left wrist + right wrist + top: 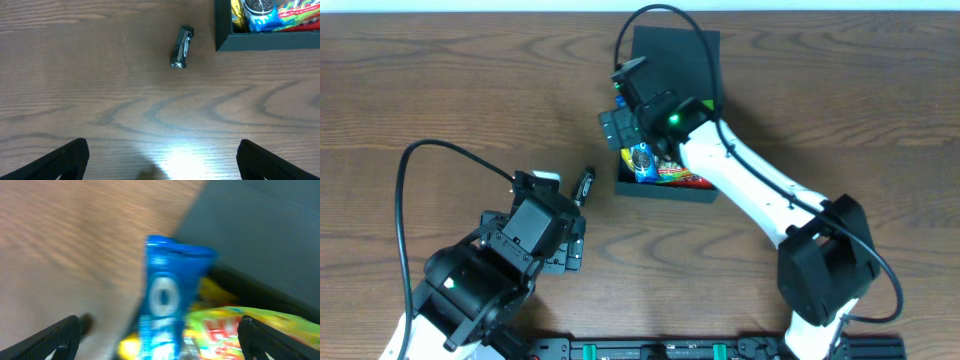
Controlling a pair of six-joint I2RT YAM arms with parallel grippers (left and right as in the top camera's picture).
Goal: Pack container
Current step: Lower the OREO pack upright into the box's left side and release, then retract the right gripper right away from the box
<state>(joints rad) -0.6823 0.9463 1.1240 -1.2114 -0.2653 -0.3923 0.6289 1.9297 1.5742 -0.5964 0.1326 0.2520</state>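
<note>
- We see the left gripper [162,146] with its jaws spread wide and holding nothing. Its two dark fingertips [67,159] sit at the lower corners of the left wrist view. Bare wooden table [100,90] lies between them.
- Ahead of the left jaws, a little right of their midline, a small dark snack bar [181,47] lies flat on the table. It touches nothing else.
- Further ahead and to the right of the left jaws is the container [265,42], a dark square box. Only its near corner shows in this view. It is near the snack bar but apart from it.
- Inside the container we see a blue packet [260,15]. A yellow packet [235,12] is on its left and a red, multicoloured packet [300,15] is on its right.
- From overhead, the container's flap lid [678,55] is open, folded back on the side away from the robot.
- The right gripper [160,322] is over the container's left edge with its jaws set wide apart. The right wrist view is blurred.
- The blue packet is upright on the midline between the right jaws. As far as the blur lets us tell, neither fingertip touches it.
- Below the right jaws and to their right are the yellow and multicoloured packets.
- Beyond the right jaws, the dark lid fills the upper right of the view and wood grain fills the upper left.
</note>
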